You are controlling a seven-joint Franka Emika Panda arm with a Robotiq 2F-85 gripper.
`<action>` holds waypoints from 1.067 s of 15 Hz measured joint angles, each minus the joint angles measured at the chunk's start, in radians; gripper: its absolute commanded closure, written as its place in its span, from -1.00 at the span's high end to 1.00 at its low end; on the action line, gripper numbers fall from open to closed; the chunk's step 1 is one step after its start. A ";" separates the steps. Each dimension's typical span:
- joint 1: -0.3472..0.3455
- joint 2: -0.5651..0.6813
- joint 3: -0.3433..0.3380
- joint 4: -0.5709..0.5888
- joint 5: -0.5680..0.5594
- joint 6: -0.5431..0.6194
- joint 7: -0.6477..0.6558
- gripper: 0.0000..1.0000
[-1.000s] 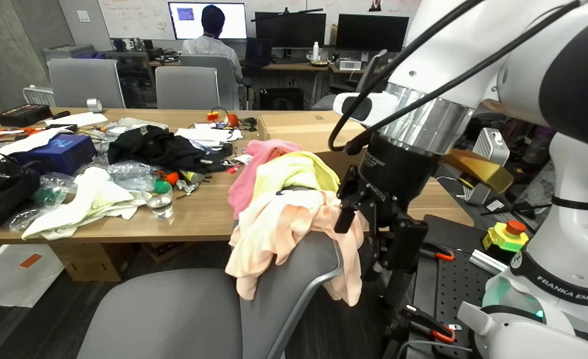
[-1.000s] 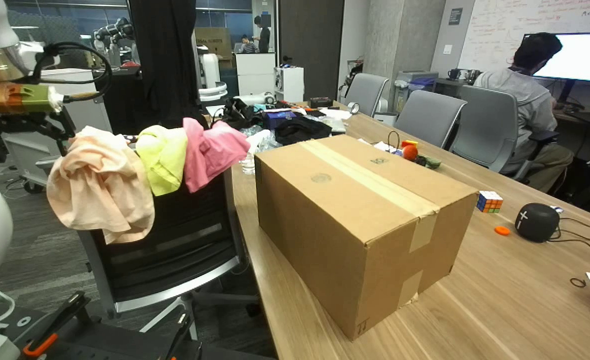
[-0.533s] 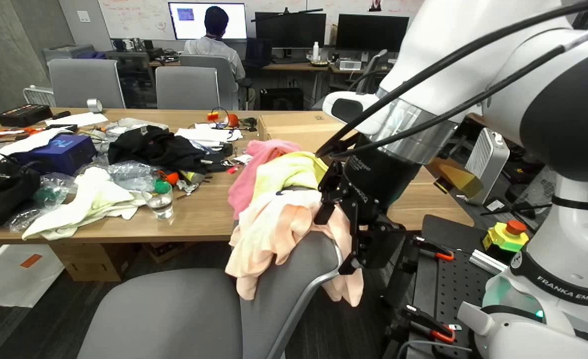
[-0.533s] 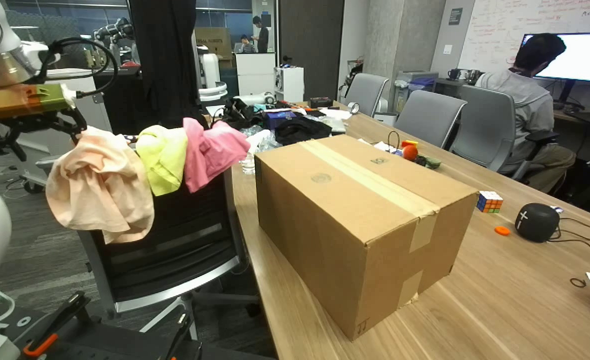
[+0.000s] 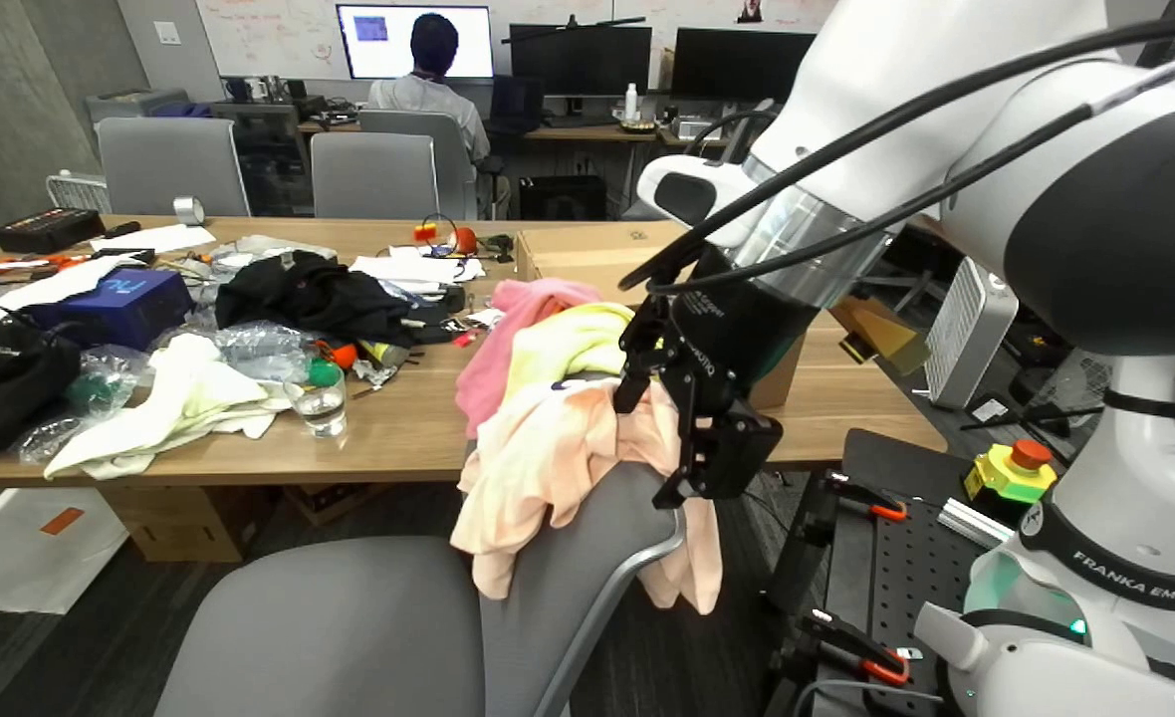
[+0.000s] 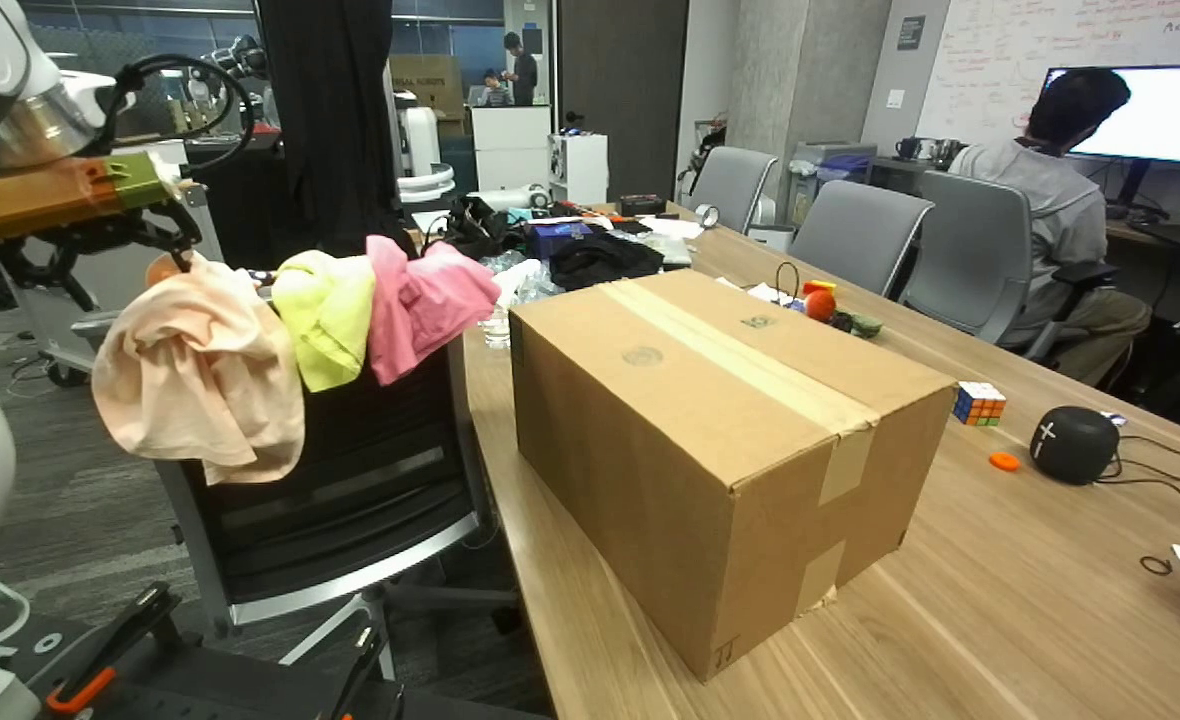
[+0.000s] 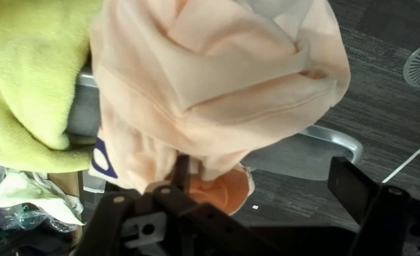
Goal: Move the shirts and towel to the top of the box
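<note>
A peach shirt [image 5: 548,448] drapes over the near chair's back, also showing in an exterior view [image 6: 200,370]. Beside it hang a fuzzy, towel-like yellow-green cloth [image 6: 320,310] and a pink garment [image 6: 425,300]. The large brown box [image 6: 730,360] stands shut on the table, its top bare; in an exterior view it is partly hidden behind my arm. My gripper [image 5: 650,446] is at the peach shirt's outer end, jaws wide apart. In the wrist view, one finger of the gripper [image 7: 261,167] pokes into the peach folds; the other stands off beyond the chair corner. Nothing is gripped.
The grey chair's back [image 5: 587,538] and metal rim lie right below the gripper. On the table [image 5: 428,428] are a glass of water [image 5: 321,406], black garments [image 5: 314,299], a white and pale-green cloth [image 5: 169,408] and a blue box [image 5: 119,304]. A person sits at the far desk.
My gripper has moved in from beside the chair to the peach shirt, one finger now in its folds. The shirt's outer end has shifted slightly. The jaws stayed wide apart.
</note>
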 measured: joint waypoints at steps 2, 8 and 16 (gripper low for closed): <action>-0.026 0.006 0.001 0.000 -0.043 0.008 0.001 1.00; -0.101 0.036 0.012 0.001 -0.144 0.042 0.015 0.46; -0.080 0.031 -0.006 0.002 -0.100 0.026 0.015 -0.66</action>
